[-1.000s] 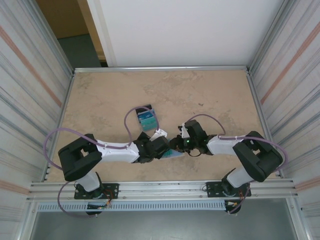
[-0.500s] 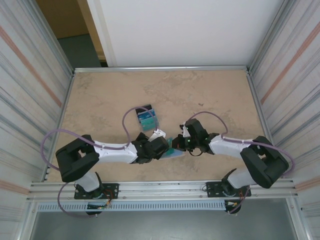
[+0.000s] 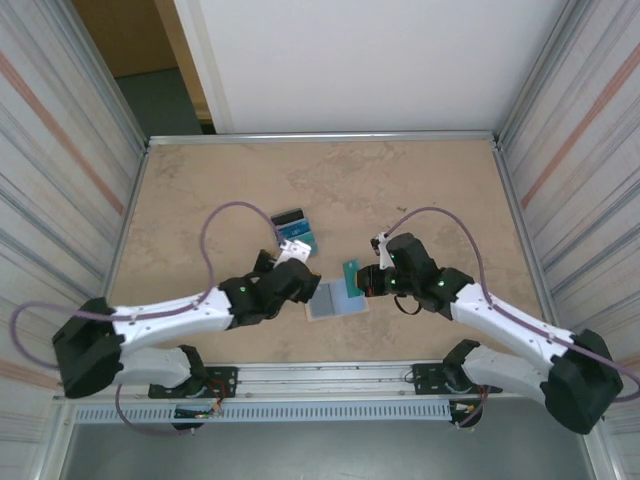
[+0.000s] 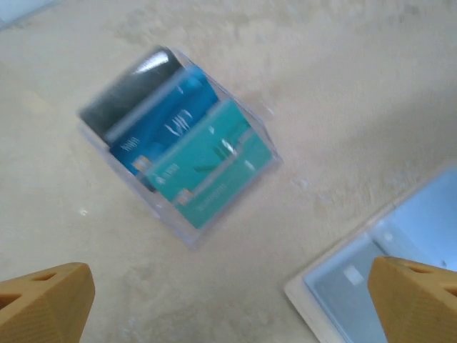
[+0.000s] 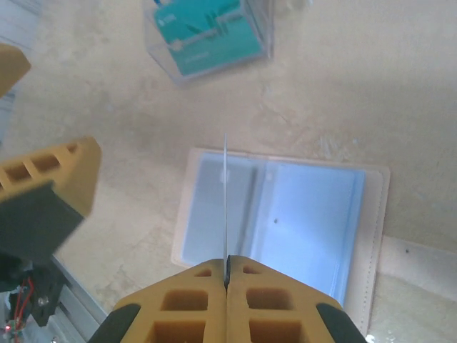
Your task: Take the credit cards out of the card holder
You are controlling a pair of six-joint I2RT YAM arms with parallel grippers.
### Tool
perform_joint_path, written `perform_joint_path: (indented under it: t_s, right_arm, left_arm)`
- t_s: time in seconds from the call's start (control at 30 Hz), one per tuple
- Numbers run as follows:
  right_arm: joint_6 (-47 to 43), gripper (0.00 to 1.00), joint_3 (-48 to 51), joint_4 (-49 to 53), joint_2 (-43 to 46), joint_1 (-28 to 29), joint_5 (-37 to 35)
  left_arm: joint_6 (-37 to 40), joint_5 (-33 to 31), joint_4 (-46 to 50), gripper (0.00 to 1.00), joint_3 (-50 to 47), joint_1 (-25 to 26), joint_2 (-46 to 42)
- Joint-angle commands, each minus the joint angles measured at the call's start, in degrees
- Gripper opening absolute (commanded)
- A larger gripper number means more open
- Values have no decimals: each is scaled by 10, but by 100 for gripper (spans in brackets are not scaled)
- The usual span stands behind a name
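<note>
Our hands, bunched over the card holder (image 3: 335,300) a second ago, are drawing apart. The right hand (image 5: 227,275), pinched shut on a teal card (image 5: 226,207), is lifting it clear at the holder's 2 o'clock. The left hand (image 4: 228,296), spread wide and empty, is backing toward the card pile (image 4: 182,153) at 11 o'clock. The holder is lying open on the counter (image 3: 200,200), so we are judging one more card freed.

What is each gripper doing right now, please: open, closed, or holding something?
Left gripper: open, holding nothing.
Right gripper: closed on a teal card, above the open card holder.
</note>
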State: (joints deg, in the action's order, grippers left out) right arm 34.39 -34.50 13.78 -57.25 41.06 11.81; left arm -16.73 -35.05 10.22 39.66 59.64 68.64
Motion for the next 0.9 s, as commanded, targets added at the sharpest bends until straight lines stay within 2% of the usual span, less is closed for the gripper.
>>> perform_joint_path:
  t_s: [0.0,0.23,0.4,0.6,0.87]
  right_arm:
    - [-64,0,-23,28,39,13,-36]
    - [-148,0,-58,18,50,53,-39]
    - [-209,0,-92,23,21,79,-15]
    - [-269,0,-129,52,-16,91,40]
    - [-315,0,-164,84,-35,91,94]
  left_arm:
    - [28,35,-12,99,-23,-39,-75]
    - [77,217,-36,99,-38,-144,-209]
    - [134,376,-16,99,-13,-195,-229]
    - [250,557,32,91,34,-200,-188]
    - [322,691,76,75,91,-200,-115]
